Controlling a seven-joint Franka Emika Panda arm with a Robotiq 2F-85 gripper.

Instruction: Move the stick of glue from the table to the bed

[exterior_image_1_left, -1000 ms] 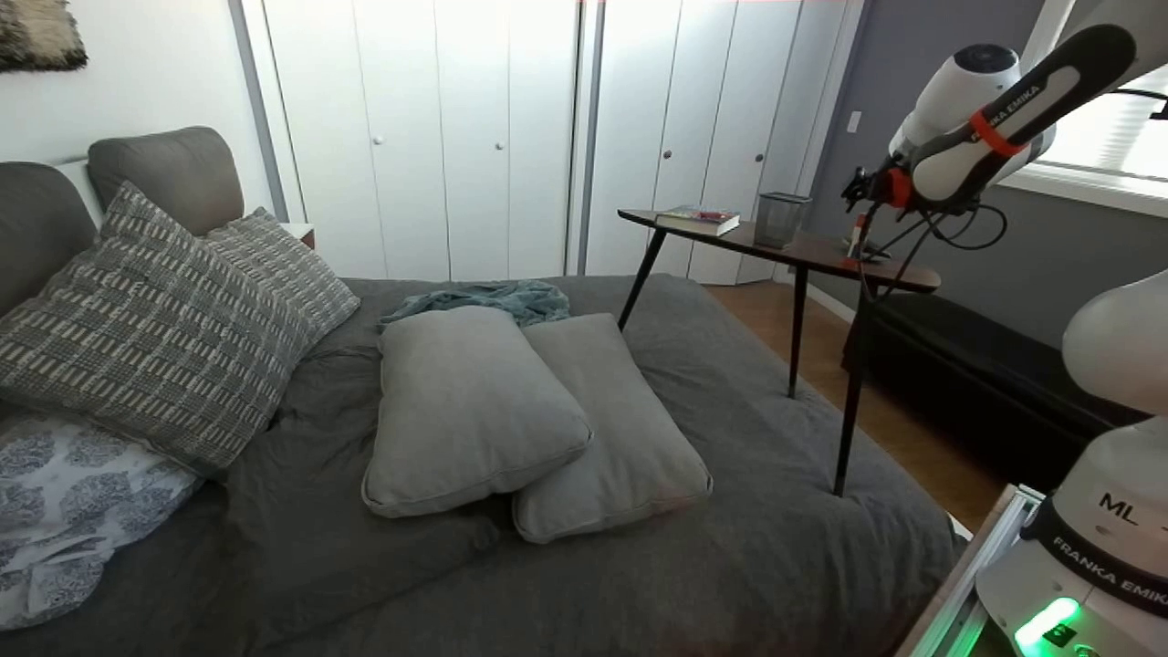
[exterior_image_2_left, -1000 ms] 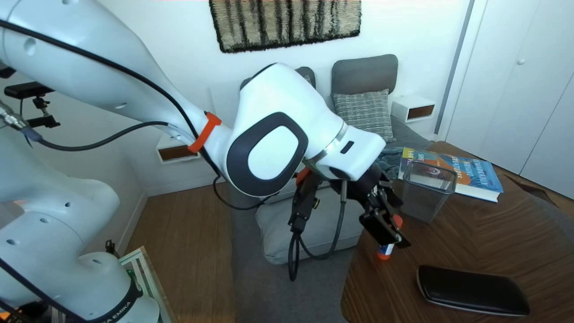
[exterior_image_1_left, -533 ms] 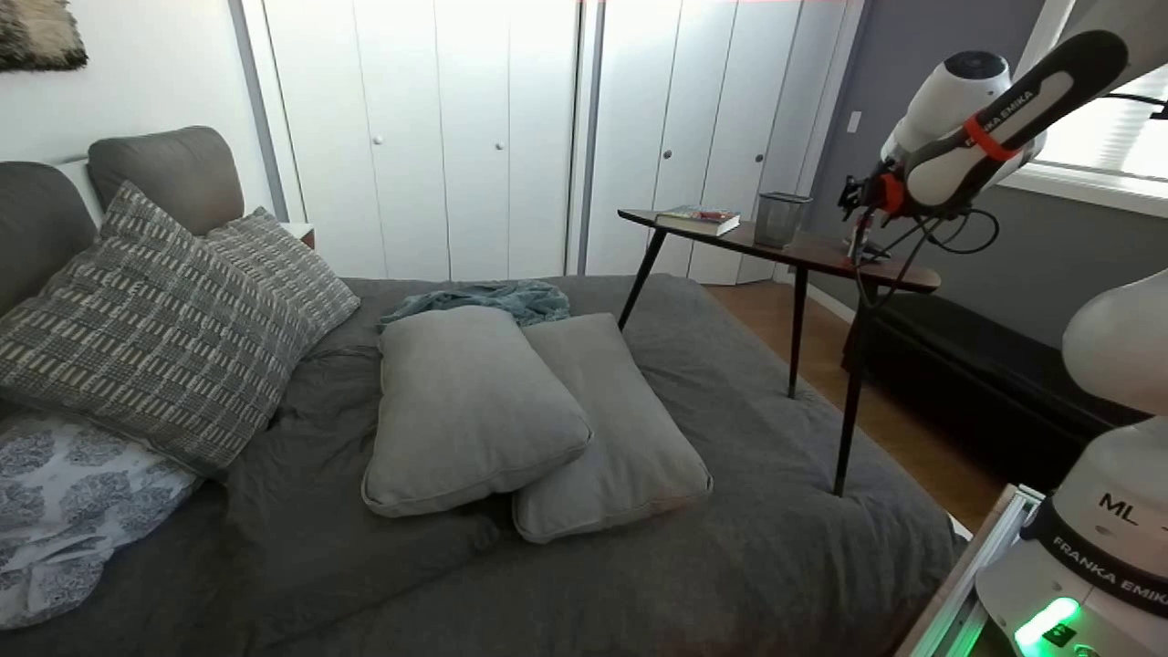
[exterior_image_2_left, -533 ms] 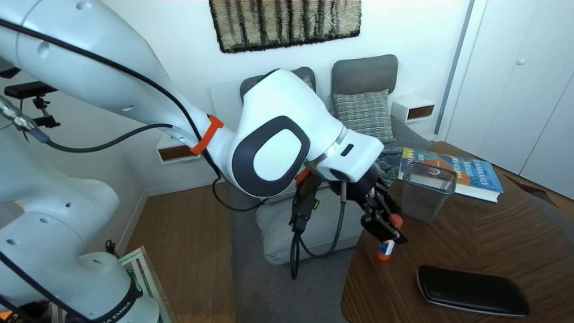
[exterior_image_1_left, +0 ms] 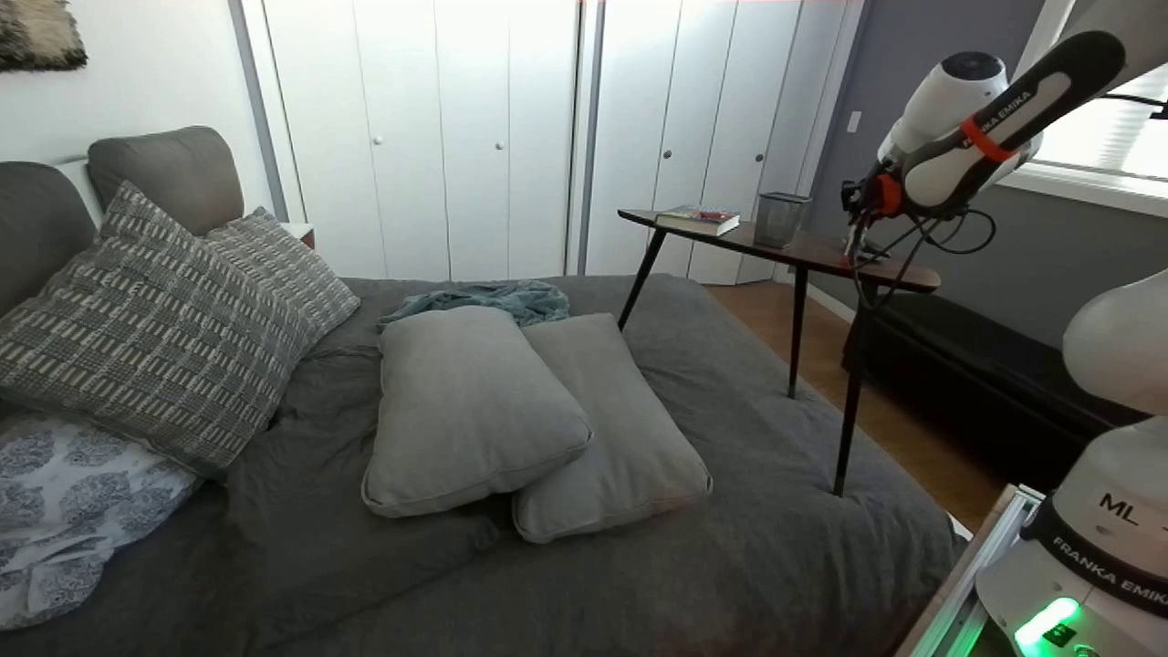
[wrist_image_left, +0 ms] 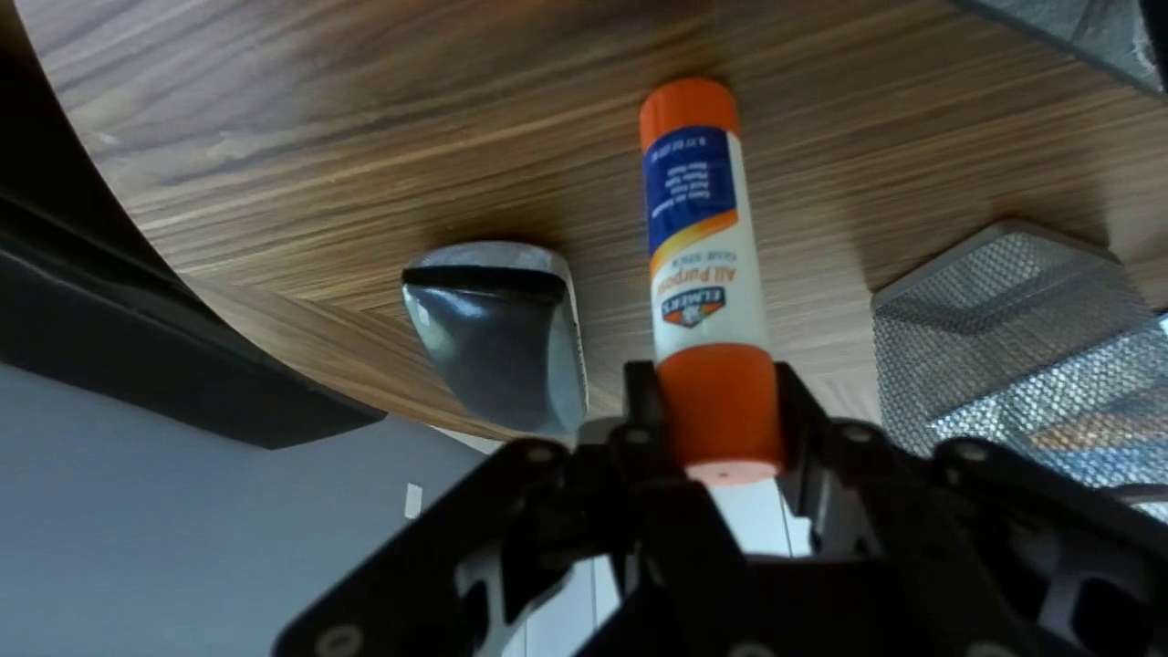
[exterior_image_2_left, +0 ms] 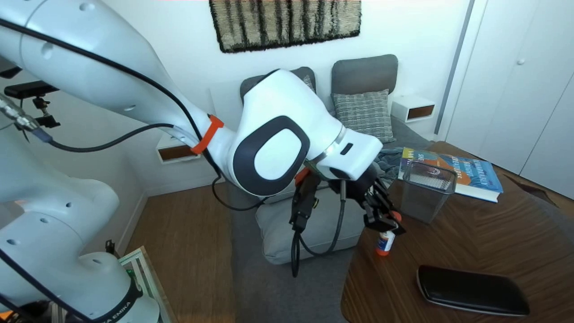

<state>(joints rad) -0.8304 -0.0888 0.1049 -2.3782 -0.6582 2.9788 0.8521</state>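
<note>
The stick of glue (wrist_image_left: 698,228), white and blue with orange ends, points away from my gripper (wrist_image_left: 718,401) in the wrist view. My fingers press on both sides of its wide orange cap. In an exterior view the stick of glue (exterior_image_2_left: 384,242) is upright, slightly tilted, near the edge of the brown table (exterior_image_2_left: 484,237), its top partly hidden by my gripper (exterior_image_2_left: 389,223). Whether its lower end touches the wood I cannot tell. The grey bed (exterior_image_1_left: 776,557) lies beside the table (exterior_image_1_left: 826,254), on the headboard side.
A dark mesh cup (exterior_image_2_left: 426,202) and a thick book (exterior_image_2_left: 475,175) stand behind my gripper on the table. A black case (exterior_image_2_left: 471,291) lies nearer the camera. Two grey pillows (exterior_image_1_left: 474,411) overlap on the bed. A loose cable (exterior_image_2_left: 296,251) hangs from the wrist.
My gripper has dropped slightly and its fingers have come together around the orange cap. The stick of glue has shifted only a touch; the other things are where they were.
</note>
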